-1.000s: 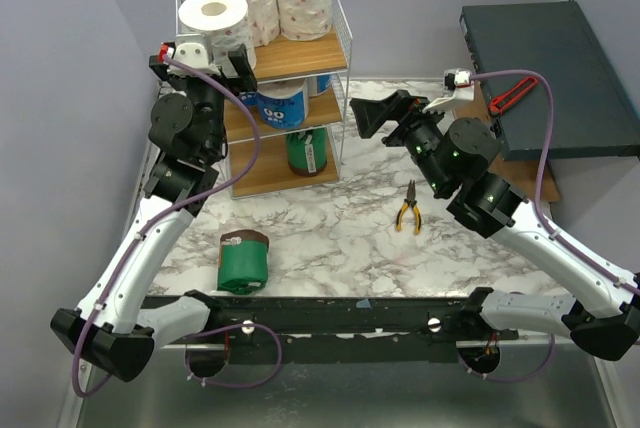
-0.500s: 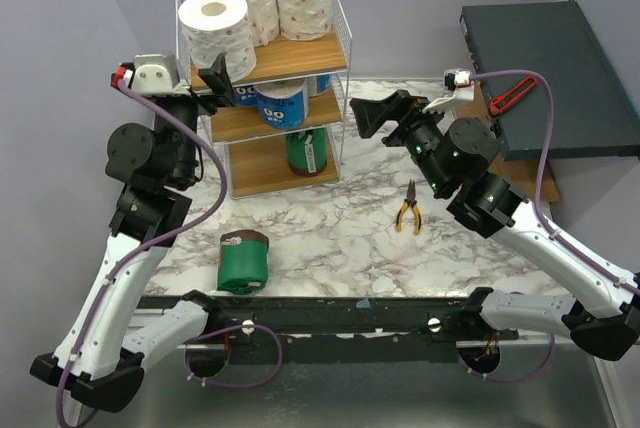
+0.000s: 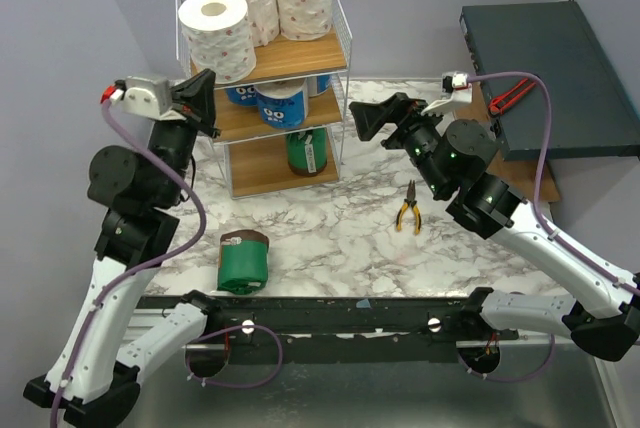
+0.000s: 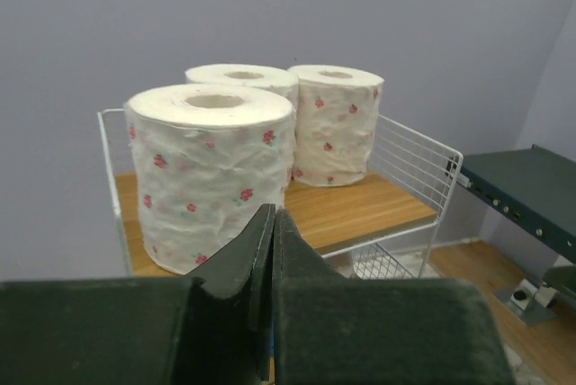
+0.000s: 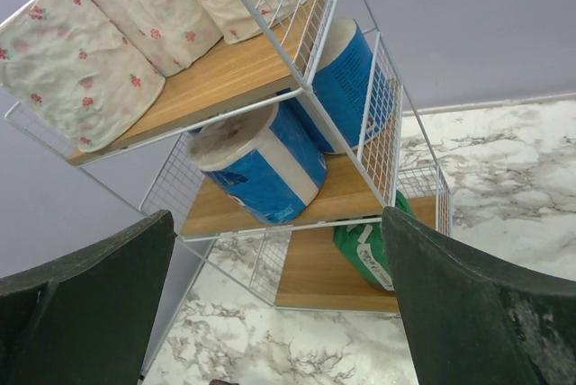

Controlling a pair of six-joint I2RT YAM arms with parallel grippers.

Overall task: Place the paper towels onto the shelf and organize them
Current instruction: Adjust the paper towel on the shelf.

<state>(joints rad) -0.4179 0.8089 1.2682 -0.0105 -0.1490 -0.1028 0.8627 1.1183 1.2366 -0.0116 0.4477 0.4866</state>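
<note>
The shelf [image 3: 300, 53] stands at the back left of the marble table. Three white speckled paper towels [image 3: 215, 28] stand upright on its top board. Blue-wrapped rolls [image 3: 280, 103] sit on the middle tier, and a green one [image 3: 305, 153] on the bottom tier. Another green roll [image 3: 243, 260] lies on the table in front. My left gripper [image 3: 205, 98] hangs shut and empty just left of the shelf, facing the nearest speckled roll [image 4: 211, 174]. My right gripper [image 3: 362, 116] is open and empty to the right of the shelf, looking at the blue roll [image 5: 261, 165].
Yellow-handled pliers [image 3: 407, 210] lie on the table right of centre. A dark flat box [image 3: 545, 58] fills the back right, with a red-handled tool [image 3: 510, 93] at its left edge. Walls close in behind and to the left of the shelf.
My left arm has drawn back from the front speckled roll on the top tier, and its gripper has gone from open to shut. The right arm has not moved.
</note>
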